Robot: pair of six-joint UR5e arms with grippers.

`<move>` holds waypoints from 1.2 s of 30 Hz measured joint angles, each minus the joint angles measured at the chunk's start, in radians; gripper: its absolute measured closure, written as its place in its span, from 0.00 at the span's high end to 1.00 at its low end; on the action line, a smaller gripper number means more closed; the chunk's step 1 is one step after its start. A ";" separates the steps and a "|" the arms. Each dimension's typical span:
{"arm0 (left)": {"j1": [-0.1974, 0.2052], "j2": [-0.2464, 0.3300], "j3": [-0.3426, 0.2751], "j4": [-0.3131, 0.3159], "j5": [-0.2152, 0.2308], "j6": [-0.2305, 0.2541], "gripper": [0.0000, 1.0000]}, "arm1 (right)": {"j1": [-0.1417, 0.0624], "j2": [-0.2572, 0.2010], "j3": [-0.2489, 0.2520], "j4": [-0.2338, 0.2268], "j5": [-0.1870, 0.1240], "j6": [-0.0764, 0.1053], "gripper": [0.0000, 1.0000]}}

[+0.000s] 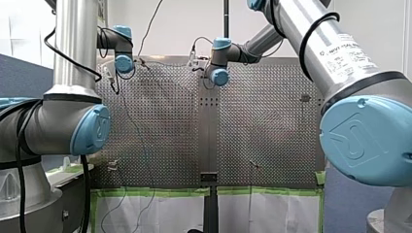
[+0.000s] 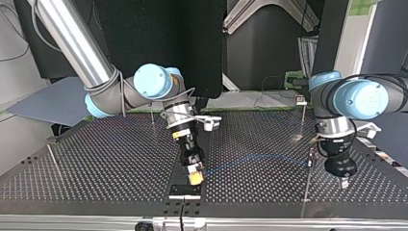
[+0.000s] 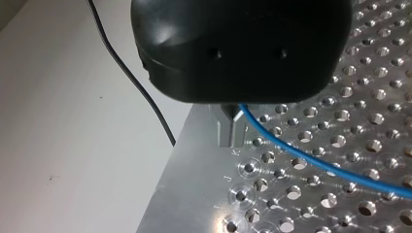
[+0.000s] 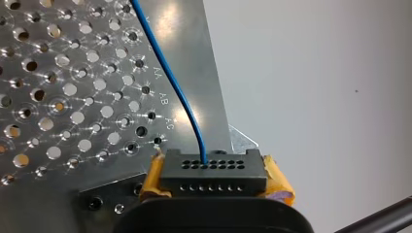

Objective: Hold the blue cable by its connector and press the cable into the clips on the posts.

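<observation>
One connector (image 4: pixel 214 170) clamped, right pincer (image 4: pixel 214 180), table edge (image 4: pixel 198 58)

A robotics lab: my left arm (image 1: pixel 73 73) and my right arm (image 1: pixel 340 63), silver with blue joints, flank a perforated metal desk (image 1: pixel 272 126) edged with green tape (image 1: pixel 155 192) and carrying thin posts (image 2: pixel 302 118).

Over the table (image 2: pixel 96 159), the cable (image 2: pixel 250 161), connector (image 4: pixel 214 172) toward the top view's left.
</observation>
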 joint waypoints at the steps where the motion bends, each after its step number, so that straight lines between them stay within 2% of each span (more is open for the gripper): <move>1: 0.000 0.000 0.000 -0.004 0.000 -0.001 0.29 | 0.000 0.000 0.000 0.001 0.000 0.000 0.00; 2: 0.000 0.000 0.000 -0.007 0.000 -0.002 0.38 | 0.000 0.000 0.000 0.003 0.000 0.000 0.00; 3: 0.000 0.000 0.000 -0.011 0.000 -0.003 0.38 | 0.000 0.000 0.000 0.005 0.000 0.000 0.00; 4: 0.000 0.001 0.000 -0.015 0.000 -0.002 0.51 | 0.000 0.000 0.000 0.005 0.000 0.000 0.00; 5: 0.000 0.001 0.000 -0.018 0.000 -0.002 0.71 | 0.000 0.000 0.000 0.007 0.000 0.000 0.00; 6: 0.001 0.001 -0.001 -0.022 0.000 -0.001 0.71 | 0.001 0.000 0.000 0.007 -0.001 0.000 0.00; 7: 0.001 0.001 -0.001 -0.026 -0.001 0.001 0.88 | 0.001 0.000 0.000 0.008 -0.001 0.000 0.00; 8: 0.001 0.001 -0.001 -0.031 -0.001 0.005 1.00 | 0.000 0.000 0.000 0.008 -0.001 0.000 0.00; 12: 0.001 0.001 -0.001 -0.055 -0.004 0.027 1.00 | -0.001 0.000 0.000 0.009 -0.002 0.000 0.00; 16: 0.002 0.002 -0.001 -0.092 -0.026 0.054 1.00 | -0.003 0.000 0.000 0.009 -0.002 0.000 0.00; 19: 0.002 0.002 -0.001 -0.119 -0.037 0.057 1.00 | -0.005 0.000 0.001 0.009 -0.003 0.000 0.00; 27: -0.006 0.011 -0.001 -0.186 0.004 0.011 1.00 | -0.005 0.001 0.001 0.010 -0.005 0.000 0.00; 36: -0.013 0.081 -0.041 -0.267 0.049 -0.028 1.00 | -0.006 0.000 0.001 0.014 -0.005 0.000 0.00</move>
